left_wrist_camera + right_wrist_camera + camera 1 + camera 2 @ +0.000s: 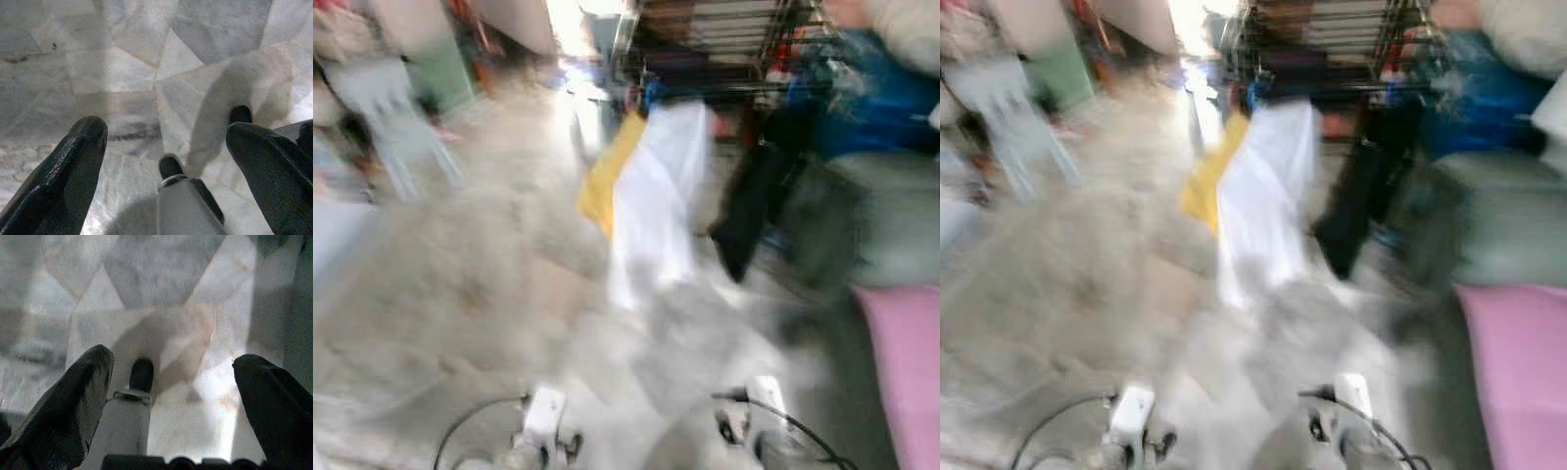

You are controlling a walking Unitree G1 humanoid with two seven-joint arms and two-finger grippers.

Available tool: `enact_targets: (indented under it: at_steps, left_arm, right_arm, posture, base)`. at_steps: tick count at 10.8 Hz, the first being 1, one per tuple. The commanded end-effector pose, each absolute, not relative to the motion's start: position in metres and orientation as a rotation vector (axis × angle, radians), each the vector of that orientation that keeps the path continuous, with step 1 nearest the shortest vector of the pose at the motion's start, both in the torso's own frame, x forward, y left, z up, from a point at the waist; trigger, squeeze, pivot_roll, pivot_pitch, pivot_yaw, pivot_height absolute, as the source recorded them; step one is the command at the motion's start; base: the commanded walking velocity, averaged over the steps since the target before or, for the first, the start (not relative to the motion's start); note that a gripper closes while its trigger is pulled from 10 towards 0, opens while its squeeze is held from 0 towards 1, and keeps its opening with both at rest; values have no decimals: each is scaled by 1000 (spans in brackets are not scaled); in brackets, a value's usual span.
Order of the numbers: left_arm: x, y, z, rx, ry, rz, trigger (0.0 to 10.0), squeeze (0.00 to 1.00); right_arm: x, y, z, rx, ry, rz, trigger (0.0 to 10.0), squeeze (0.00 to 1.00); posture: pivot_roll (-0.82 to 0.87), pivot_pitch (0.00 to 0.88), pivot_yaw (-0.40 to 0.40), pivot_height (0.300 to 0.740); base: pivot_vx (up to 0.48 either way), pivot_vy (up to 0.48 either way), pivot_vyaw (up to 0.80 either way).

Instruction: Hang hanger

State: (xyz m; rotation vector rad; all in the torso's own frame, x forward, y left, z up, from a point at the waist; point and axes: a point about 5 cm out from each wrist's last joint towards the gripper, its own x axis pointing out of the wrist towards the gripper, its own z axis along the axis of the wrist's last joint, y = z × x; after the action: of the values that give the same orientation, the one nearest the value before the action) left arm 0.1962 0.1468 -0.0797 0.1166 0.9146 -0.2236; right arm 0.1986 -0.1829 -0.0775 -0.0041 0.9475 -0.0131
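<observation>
The head views are blurred by motion. A dark clothes rack (724,49) stands ahead. From it hang a white garment (656,206), a yellow one (607,176) and a black one (754,206). No single hanger can be made out in the blur. My two silver arms reach in at the bottom edge, the left arm (543,416) and the right arm (759,406). My left gripper (166,132) is open over the marble floor with nothing between its fingers. My right gripper (175,361) is open and empty over the same floor.
Pale marble floor (460,294) stretches between me and the rack. A pink surface (906,362) lies at the near right. Behind it are a grey seat (891,215) and blue bundles (871,108). Pale furniture (391,108) and a green object (440,69) stand at the far left.
</observation>
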Motion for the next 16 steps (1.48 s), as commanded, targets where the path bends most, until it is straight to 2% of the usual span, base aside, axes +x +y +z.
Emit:
enact_targets:
  at_steps: [1,2,9,12,16]
  left_arm:
    - [195,156,-80,115,921,-191,10000,0]
    - [197,159,-79,91,917,-177,10000,0]
    - [198,159,-79,89,929,-173,10000,0]
    - [190,149,-83,102,934,-191,10000,0]
    - [194,156,-81,114,921,-130,10000,0]
  right_arm:
    - [207,-173,-74,-1,922,16,10000,0]
    - [208,-172,-73,-4,922,18,10000,0]
    - [210,-173,-72,-32,930,33,10000,0]
    - [210,-173,-72,-32,930,30,10000,0]
    - [208,-176,-74,-34,943,30,10000,0]
  posture:
    - [-59,0,64,740]
    - [-55,0,60,740]
    - [-56,0,49,740]
    - [-58,0,51,740]
    - [-29,0,27,740]
  base:
    - [0,0,0]
    - [0,0,0]
    - [0,480,0]
    - [0,0,0]
    - [0,0,0]
